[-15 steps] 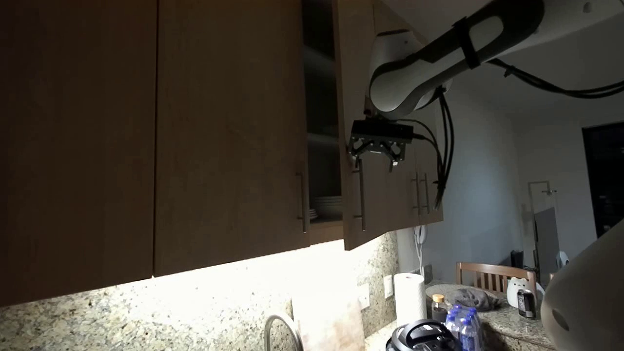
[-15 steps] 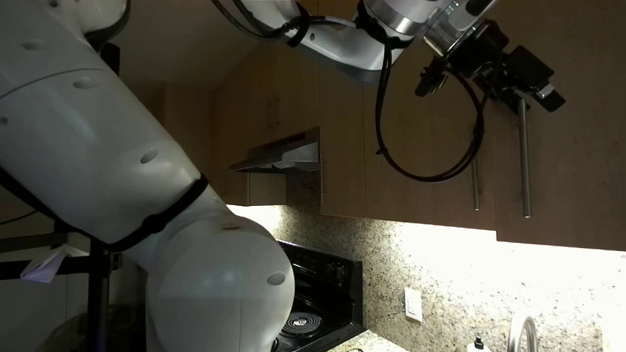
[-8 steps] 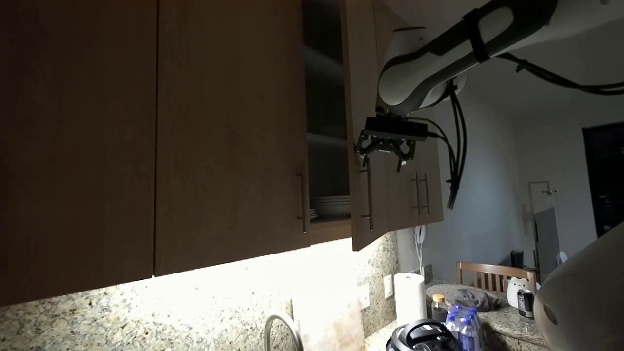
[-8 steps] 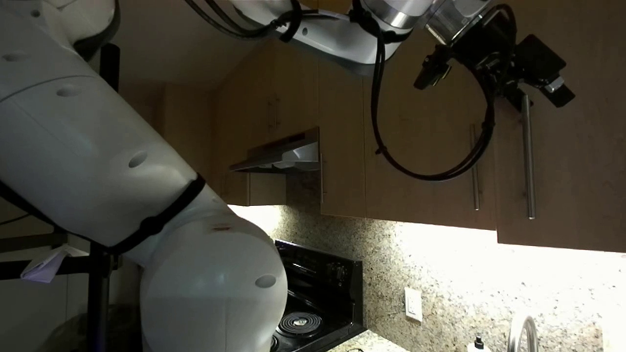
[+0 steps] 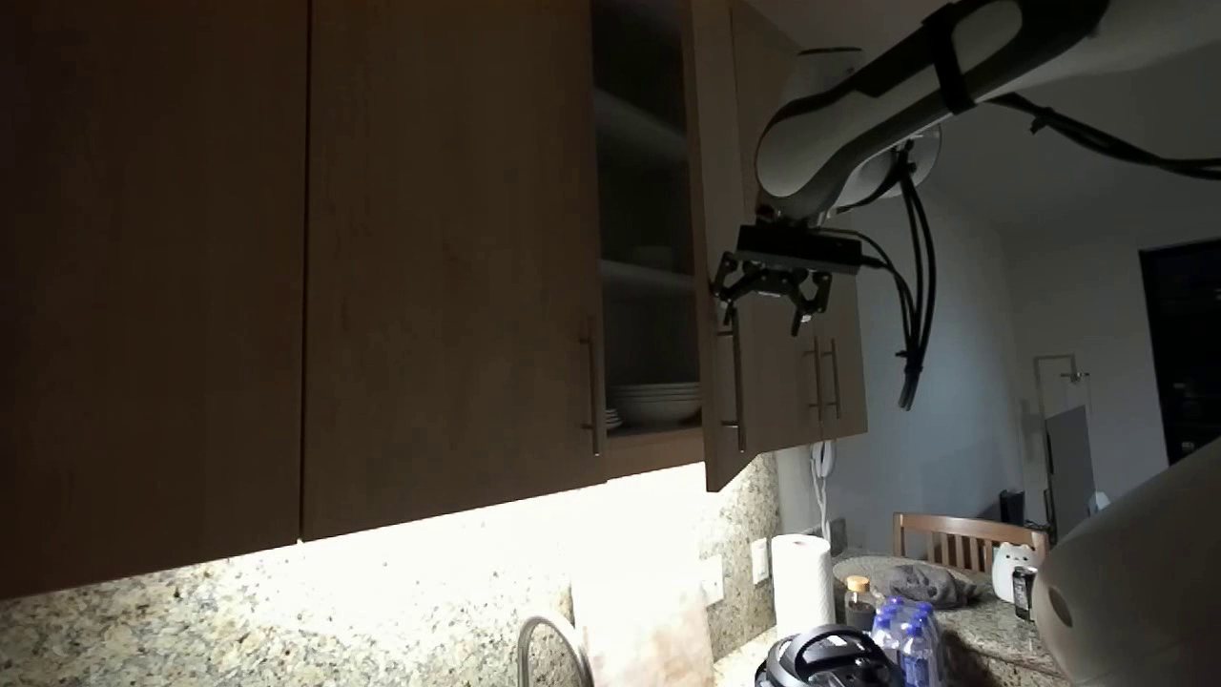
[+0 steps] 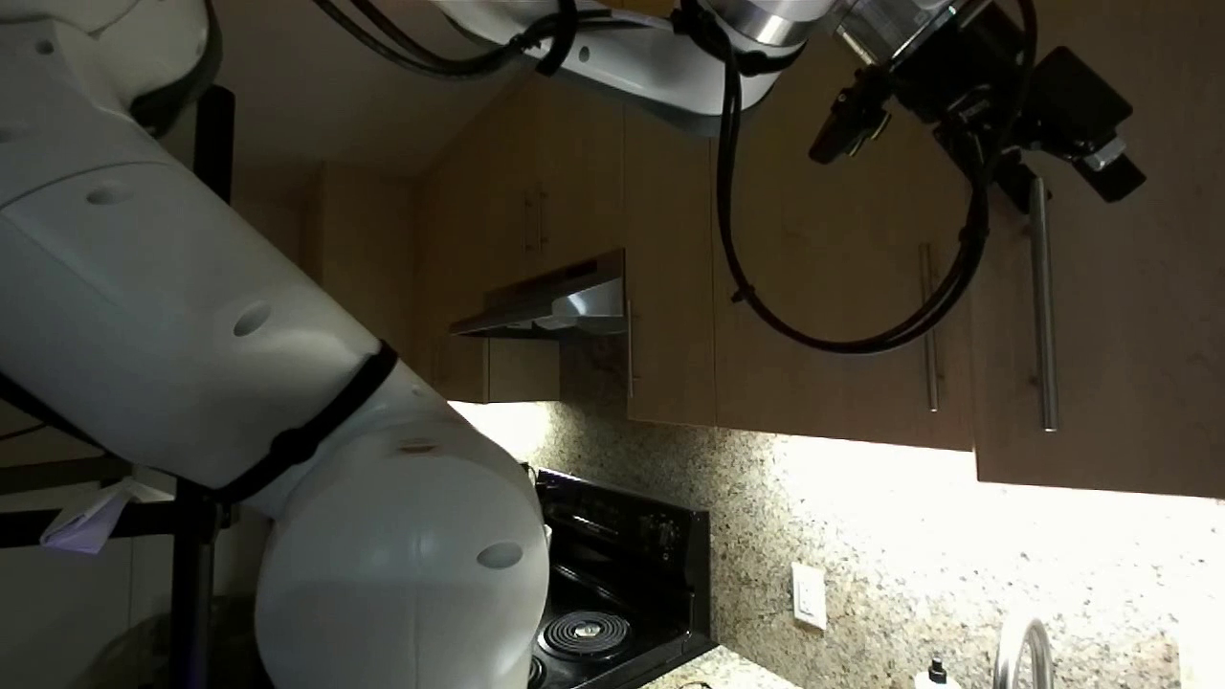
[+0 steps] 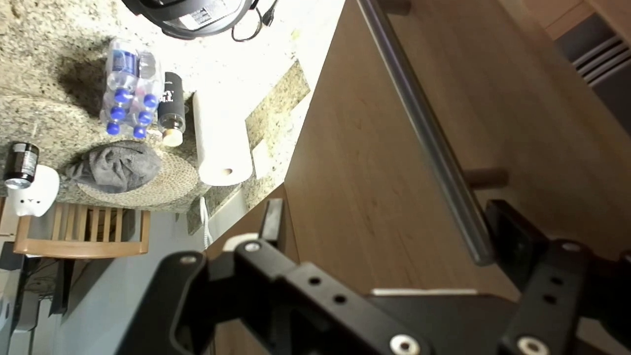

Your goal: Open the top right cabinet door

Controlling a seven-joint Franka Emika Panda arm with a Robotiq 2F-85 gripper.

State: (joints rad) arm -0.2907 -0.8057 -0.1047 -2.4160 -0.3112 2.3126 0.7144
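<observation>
The top right cabinet door (image 5: 777, 391) is tan-brown wood and stands partly open; it also shows in an exterior view (image 6: 1139, 383) and in the wrist view (image 7: 355, 167). Its slim metal bar handle (image 5: 737, 391) is upright and low on its left edge, and shows in an exterior view (image 6: 1045, 316) and the wrist view (image 7: 426, 130). My gripper (image 5: 764, 321) is open, its fingers wide apart, at the handle's upper end. In the wrist view (image 7: 389, 217), one finger is right beside the bar's end; I cannot tell whether it touches. The other finger is apart from the bar.
The neighbouring shut door (image 5: 458, 239) has its handle (image 5: 592, 396) on its right edge. Bowls (image 5: 658, 403) stand inside the cabinet opening. Below are a paper towel roll (image 5: 803, 582), bottles (image 5: 911, 639) and a black appliance (image 5: 828, 658). A range hood (image 6: 550, 301) hangs over the stove.
The door has swung further open, and more of the shelves and bowls shows. My gripper and arm have moved along with its handle. The gripper stays open.
</observation>
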